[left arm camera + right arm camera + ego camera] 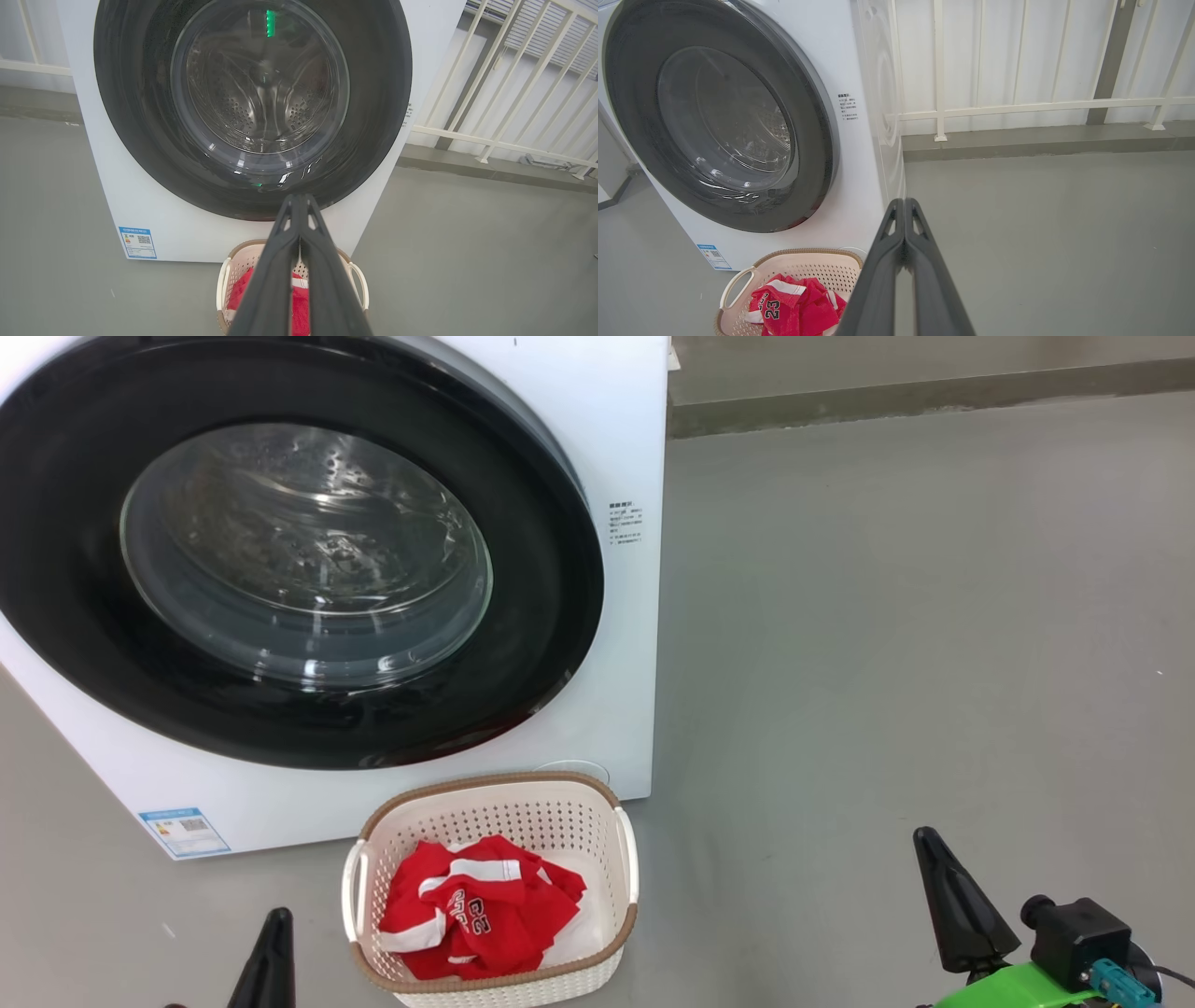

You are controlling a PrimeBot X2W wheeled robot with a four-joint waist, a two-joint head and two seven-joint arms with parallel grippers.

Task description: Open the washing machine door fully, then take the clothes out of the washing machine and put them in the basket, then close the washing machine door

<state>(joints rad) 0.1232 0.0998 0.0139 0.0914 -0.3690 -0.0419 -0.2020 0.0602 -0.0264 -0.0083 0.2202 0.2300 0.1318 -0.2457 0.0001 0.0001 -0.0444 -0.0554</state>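
Left tool (299,198) and right tool (904,201) were both pinched closed, empty. Soft, light clothes (476,910) lay in the basket (485,782) at six o'clock below the door (75,616), which looked closed; its glossy rigid face seemed slippery, better pushed than gripped.

**Way in barred, right side free**

The round glossy black door (299,560) lies shut on the big white washing machine (616,644), barring the way inside. A small cream perforated plastic basket (523,821) stands just before it, top open. Grey floor (887,663) to their right is free.
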